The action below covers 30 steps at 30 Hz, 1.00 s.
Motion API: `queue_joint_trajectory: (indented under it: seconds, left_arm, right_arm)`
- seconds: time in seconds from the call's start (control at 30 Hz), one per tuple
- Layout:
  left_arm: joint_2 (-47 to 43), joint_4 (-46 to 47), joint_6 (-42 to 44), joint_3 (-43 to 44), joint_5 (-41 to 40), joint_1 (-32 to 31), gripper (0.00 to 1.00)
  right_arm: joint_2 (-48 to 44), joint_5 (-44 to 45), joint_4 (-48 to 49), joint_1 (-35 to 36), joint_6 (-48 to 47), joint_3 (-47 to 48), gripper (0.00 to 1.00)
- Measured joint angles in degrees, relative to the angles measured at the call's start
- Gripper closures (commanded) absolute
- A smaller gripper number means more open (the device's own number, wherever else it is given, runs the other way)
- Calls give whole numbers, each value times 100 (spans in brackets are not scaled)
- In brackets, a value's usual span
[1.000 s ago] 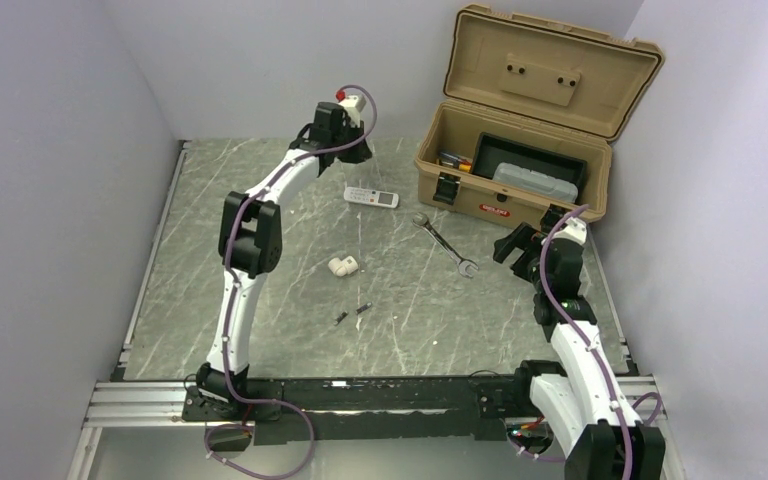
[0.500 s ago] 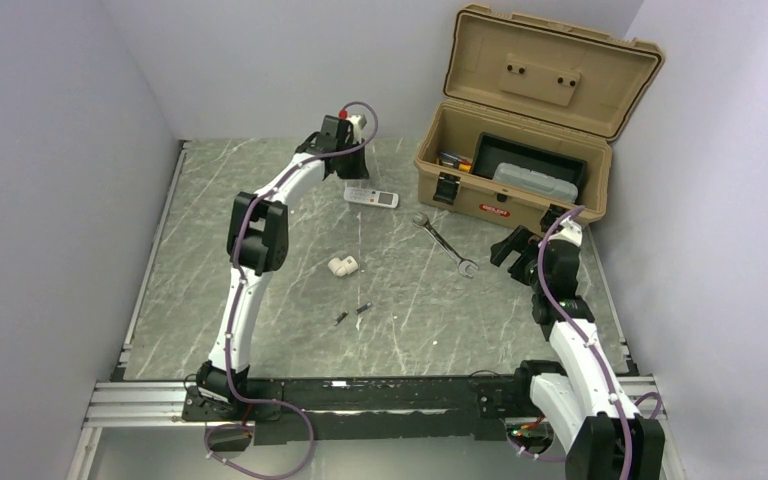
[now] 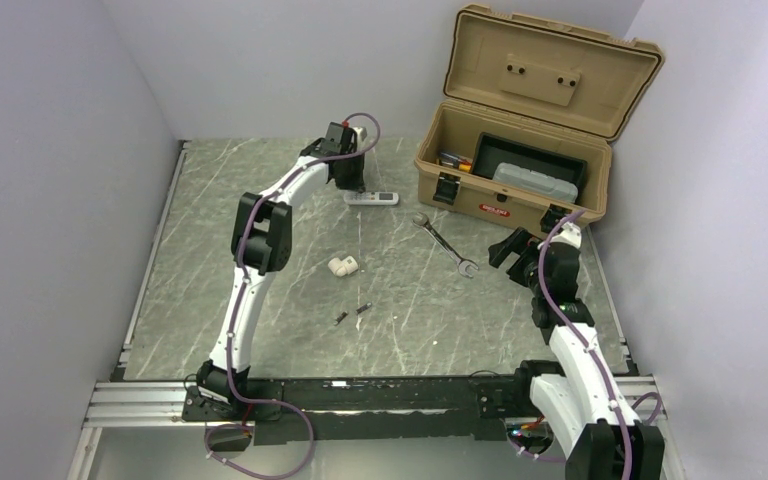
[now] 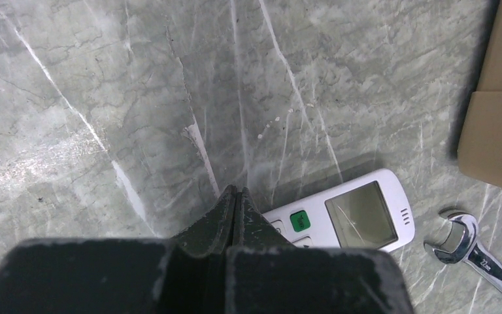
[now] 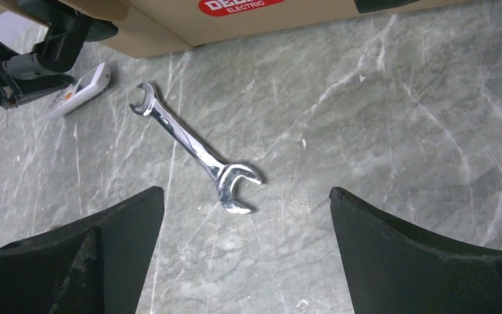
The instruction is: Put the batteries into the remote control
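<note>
Left fingers (image 4: 217, 222) pinched tight together, holding nothing, with the tips right at the button end of the flat white remote control (image 4: 359, 212). Right fingers (image 5: 104, 255) spread wide above the long silver wrench (image 5: 193, 147). The two tiny dark batteries (image 3: 363, 307) lie on the grey marbled counter (image 3: 440, 325) — well apart from the remote.

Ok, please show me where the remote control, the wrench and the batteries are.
remote control (image 4: 361, 219): left wrist view, on its screen.
wrench (image 5: 187, 141): right wrist view, middle of its shaft.
batteries (image 3: 363, 308): top view, on the right one of the pair.
</note>
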Motion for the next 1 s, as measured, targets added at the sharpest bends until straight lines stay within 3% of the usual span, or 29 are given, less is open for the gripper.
queue_joint_trajectory:
  seconds: [0.27,0.6,1.0]
  left_arm:
    - [-133,129,55,-251,-221,-98,100]
    - [-901,203,101,-1482,-446,-450,100]
    - [-1766,994,-42,-3058,-538,-883,100]
  right_arm:
    - [-153,-13,4,9,22,-63,0]
    - [-280,-33,-42,13,59,-122,0]
    - [-396,-111,-136,33,59,-122,0]
